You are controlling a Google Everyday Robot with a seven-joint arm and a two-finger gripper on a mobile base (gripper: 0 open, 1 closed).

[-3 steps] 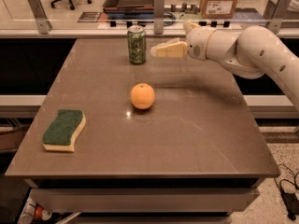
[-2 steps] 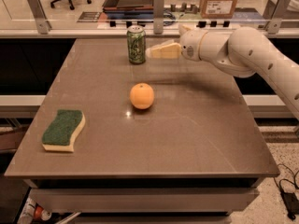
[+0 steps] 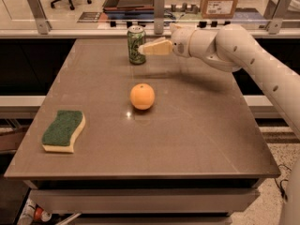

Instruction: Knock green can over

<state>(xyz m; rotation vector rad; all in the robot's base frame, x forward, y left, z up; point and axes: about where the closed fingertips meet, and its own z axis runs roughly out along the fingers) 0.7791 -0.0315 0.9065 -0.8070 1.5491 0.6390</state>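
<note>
The green can (image 3: 136, 44) stands upright near the far edge of the brown table (image 3: 197, 125), green with pale markings and a silver top. My gripper (image 3: 142, 49) reaches in from the right on a white arm. Its cream-coloured fingertips are at the can's right side, touching or nearly touching it at mid height. The gripper holds nothing.
An orange (image 3: 142, 96) lies near the table's middle, in front of the can. A green and yellow sponge (image 3: 63, 130) lies at the front left. A glass rail with metal posts (image 3: 159, 6) runs behind the table's far edge.
My gripper has moved left along the far side of the table and has closed the gap to the can. The can still stands upright in the same place.
</note>
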